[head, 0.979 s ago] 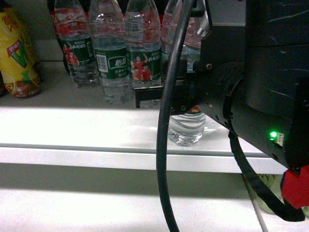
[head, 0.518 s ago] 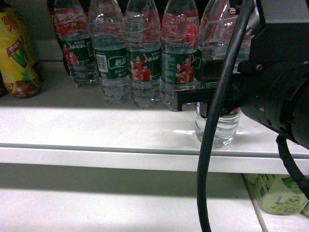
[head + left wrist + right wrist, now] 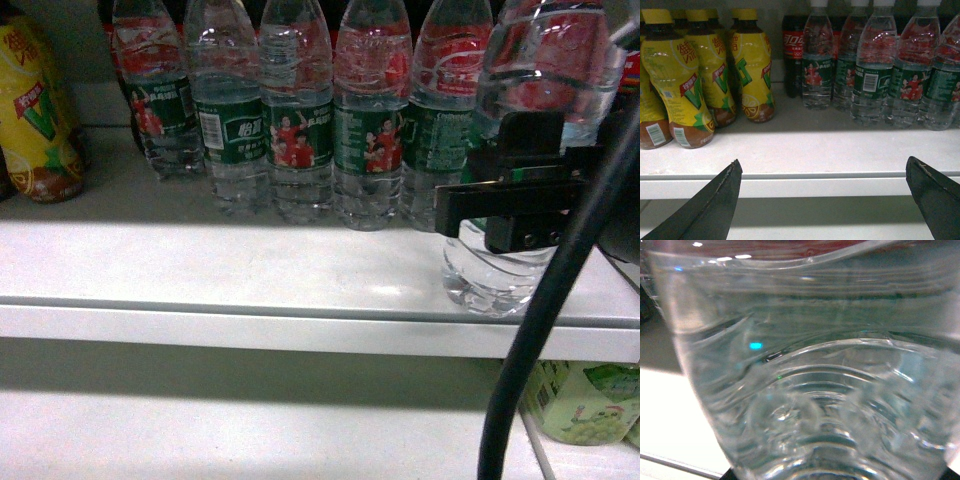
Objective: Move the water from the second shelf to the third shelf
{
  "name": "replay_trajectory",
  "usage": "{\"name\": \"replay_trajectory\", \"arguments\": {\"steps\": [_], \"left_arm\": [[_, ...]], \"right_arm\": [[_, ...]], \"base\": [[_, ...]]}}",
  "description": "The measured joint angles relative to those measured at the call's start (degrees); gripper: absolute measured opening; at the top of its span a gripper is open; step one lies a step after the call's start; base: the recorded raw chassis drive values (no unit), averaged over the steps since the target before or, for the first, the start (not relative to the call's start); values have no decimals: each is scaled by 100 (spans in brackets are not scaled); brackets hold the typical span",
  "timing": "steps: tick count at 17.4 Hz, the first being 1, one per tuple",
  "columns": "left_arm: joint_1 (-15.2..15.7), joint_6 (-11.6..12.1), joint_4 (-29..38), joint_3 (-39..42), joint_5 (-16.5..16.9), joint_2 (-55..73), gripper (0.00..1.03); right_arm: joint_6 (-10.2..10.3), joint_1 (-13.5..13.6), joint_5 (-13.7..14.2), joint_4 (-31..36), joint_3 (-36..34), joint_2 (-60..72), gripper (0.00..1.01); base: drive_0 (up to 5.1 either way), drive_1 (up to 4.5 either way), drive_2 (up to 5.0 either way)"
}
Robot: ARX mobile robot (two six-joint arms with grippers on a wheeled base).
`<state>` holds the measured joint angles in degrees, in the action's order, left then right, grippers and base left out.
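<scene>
The right gripper (image 3: 505, 205) is clamped around the lower part of the water bottle (image 3: 510, 150), below its green label. The bottle stands upright at the front edge of the shelf (image 3: 250, 270), near its right end, in front of the row of other water bottles (image 3: 330, 120). From the head view I cannot tell if its base touches the shelf or is lifted a little. In the right wrist view the lower part of the bottle fills most of the picture, so the grasp seems deep and centred.

The left gripper (image 3: 825, 200) is spread wide and holds nothing. It hangs in front of the shelf edge, below the yellow juice bottles (image 3: 700, 80) and a cola bottle (image 3: 792, 55).

To do this step well, I think the arm should pull the bottle straight outward, away from the row, before it changes height. The neighbour bottles stand just beside it, so a sideways swing could knock them. The thin plastic bends easily, so the grip should be firm but not crushing, and the bottle should remain vertical during the move.
</scene>
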<state>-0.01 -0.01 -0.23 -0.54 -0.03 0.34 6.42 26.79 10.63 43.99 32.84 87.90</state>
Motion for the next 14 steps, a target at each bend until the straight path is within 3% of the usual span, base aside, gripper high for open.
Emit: {"name": "replay_trajectory", "arguments": {"steps": [8, 14], "left_arm": [[0, 0, 2, 0, 2, 0, 98], [0, 2, 2, 0, 0, 0, 98]], "right_arm": [[-52, -409, -452, -107, -896, -918, 42], [-116, -892, -723, -350, -1460, -1805, 42]], "base": [[0, 0, 0], [0, 0, 0]]}}
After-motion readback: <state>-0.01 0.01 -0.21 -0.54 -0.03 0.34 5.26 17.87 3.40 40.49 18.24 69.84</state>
